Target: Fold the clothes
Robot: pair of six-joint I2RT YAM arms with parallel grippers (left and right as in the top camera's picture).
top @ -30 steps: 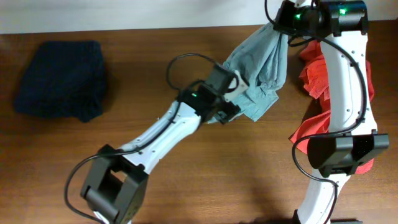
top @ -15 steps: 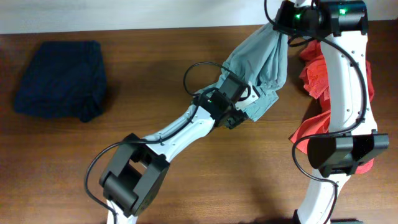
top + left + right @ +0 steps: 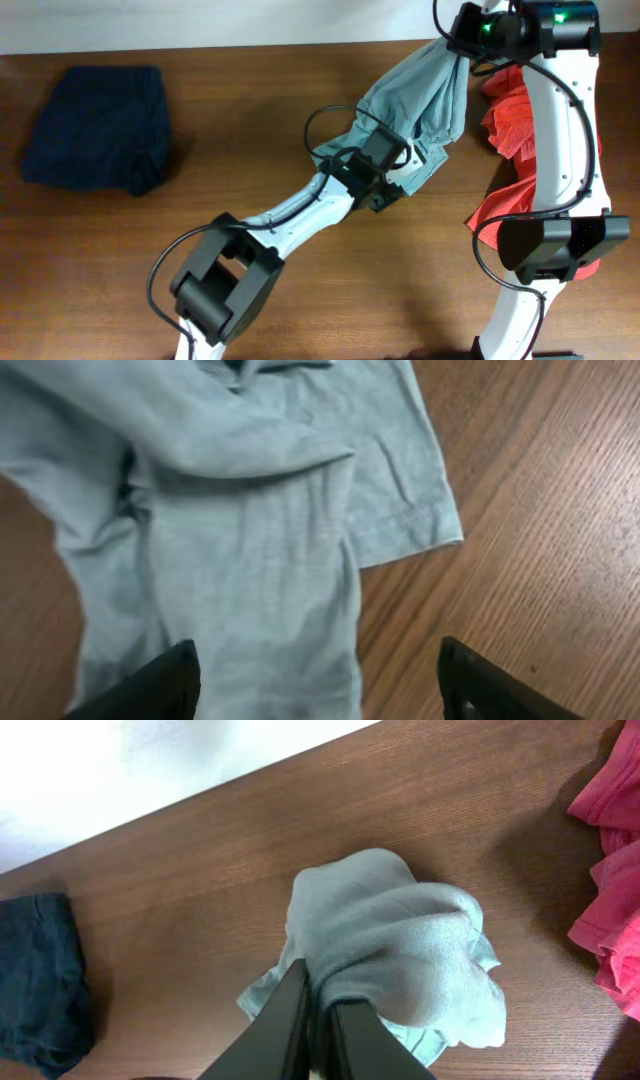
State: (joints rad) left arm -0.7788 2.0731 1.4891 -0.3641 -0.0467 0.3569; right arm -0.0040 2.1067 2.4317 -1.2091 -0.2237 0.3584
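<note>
A pale blue-grey T-shirt (image 3: 430, 105) hangs bunched from my right gripper (image 3: 463, 47), and its lower hem trails onto the table. In the right wrist view the right gripper (image 3: 320, 1015) is shut on a thick fold of the T-shirt (image 3: 400, 935). My left gripper (image 3: 398, 160) sits low over the shirt's bottom edge. In the left wrist view the left gripper (image 3: 320, 690) is open, with its dark fingertips (image 3: 170, 685) wide apart. The T-shirt (image 3: 250, 530) lies under the gap, its hem corner off to the right. An orange-red shirt (image 3: 515, 120) lies crumpled at the right. A dark navy garment (image 3: 95, 130) lies folded at the far left.
Bare brown wood table (image 3: 250, 120) spreads between the navy garment and the T-shirt. The pale wall edge (image 3: 200, 25) runs along the back. The right arm's white links (image 3: 560, 130) stand over the orange-red shirt.
My left gripper has slid right and a little nearer along the T-shirt's lower edge, and its jaws have narrowed slightly. The right gripper keeps the shirt lifted in place.
</note>
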